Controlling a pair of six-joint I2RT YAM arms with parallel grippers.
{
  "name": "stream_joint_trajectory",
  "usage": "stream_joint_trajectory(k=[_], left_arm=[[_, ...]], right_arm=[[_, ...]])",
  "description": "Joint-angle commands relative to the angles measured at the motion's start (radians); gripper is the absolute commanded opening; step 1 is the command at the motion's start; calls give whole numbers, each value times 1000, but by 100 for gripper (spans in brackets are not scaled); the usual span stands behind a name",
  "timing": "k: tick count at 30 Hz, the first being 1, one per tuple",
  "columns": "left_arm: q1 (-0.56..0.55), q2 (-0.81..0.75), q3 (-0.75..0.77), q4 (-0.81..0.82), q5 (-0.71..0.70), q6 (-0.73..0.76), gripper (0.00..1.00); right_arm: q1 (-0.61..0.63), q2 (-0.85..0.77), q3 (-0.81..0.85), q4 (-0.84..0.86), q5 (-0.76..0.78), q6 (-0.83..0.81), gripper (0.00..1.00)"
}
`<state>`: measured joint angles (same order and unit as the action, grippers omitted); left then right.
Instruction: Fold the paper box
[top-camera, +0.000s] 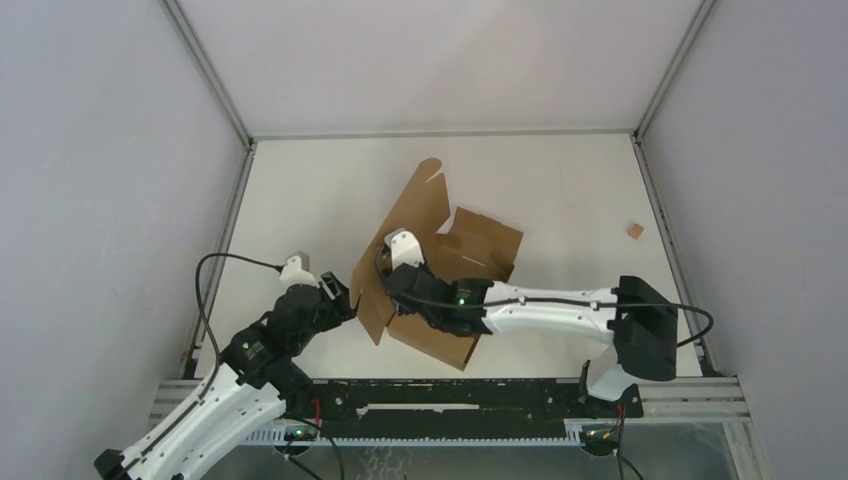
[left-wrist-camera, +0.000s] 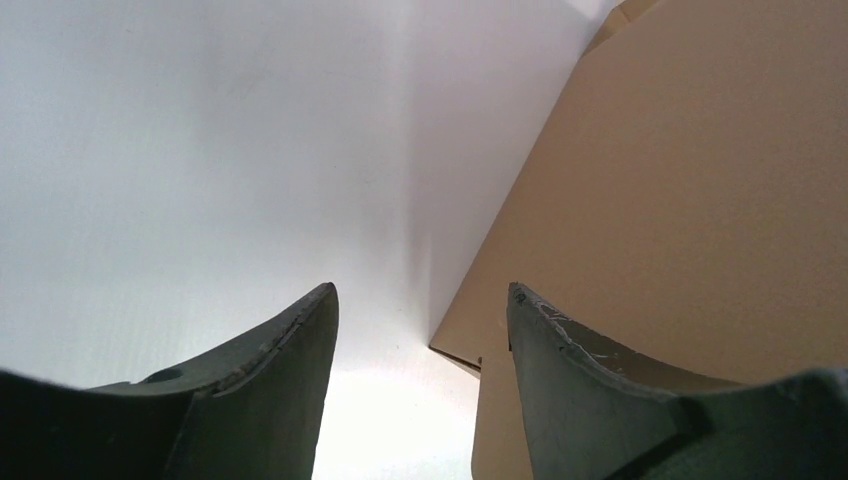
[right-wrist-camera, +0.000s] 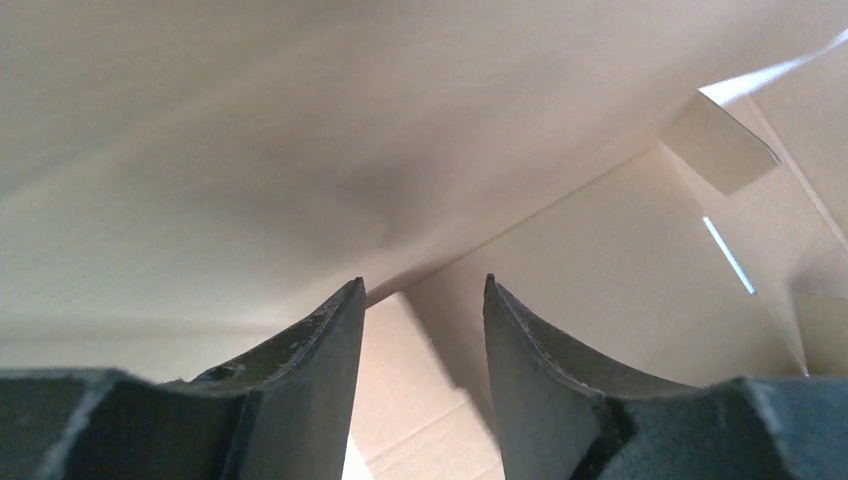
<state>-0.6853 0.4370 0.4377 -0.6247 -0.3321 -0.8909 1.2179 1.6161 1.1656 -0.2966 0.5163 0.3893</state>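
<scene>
The paper box (top-camera: 470, 245) is brown cardboard, partly folded, in the middle of the table, with one long flap standing up toward the back and a side flap at its near left. My left gripper (top-camera: 348, 297) is open beside that left flap. In the left wrist view (left-wrist-camera: 420, 300) the box panel (left-wrist-camera: 700, 180) fills the right side, its edge just inside my right finger (left-wrist-camera: 600, 400). My right gripper (top-camera: 388, 285) reaches into the box from the right. In the right wrist view (right-wrist-camera: 424, 290) it is open, with cardboard walls (right-wrist-camera: 600, 280) all around and nothing pinched.
A tiny brown cardboard scrap (top-camera: 633, 229) lies at the table's right edge. The white table (top-camera: 300, 190) is walled by a metal frame and grey panels. The right arm lies across the box's near right part.
</scene>
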Motion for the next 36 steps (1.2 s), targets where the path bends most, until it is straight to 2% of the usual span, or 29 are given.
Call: stream_joint_trajectory(k=[1,7,11,16,23,26,30,36], left_arm=[[-4,-27,-3,-28,-49,-15,68],[0,-54,51,-119,-163,-41,73],[32,-31,132,-161,-199,-11,82],[124,-42,197,-190,-185,29,100],[171,-75,265,-263,-219,55,100],[171,-104,269,-272,-228,43,100],[171,-140,279,-287,-245,32,100],[171,-136,301,-298,-252,39,100]], right_arm=[[169,-122,3,19,132,-113,57],[373,-171,13,-84,199,-126,60],[445,-234,10,-120,51,-130,60],[424,-236,8,-5,-221,-179,60],[326,-174,21,182,-496,-204,61],[307,-121,50,203,-549,-210,63],[269,-35,90,185,-549,-211,62],[236,86,191,96,-332,-239,61]])
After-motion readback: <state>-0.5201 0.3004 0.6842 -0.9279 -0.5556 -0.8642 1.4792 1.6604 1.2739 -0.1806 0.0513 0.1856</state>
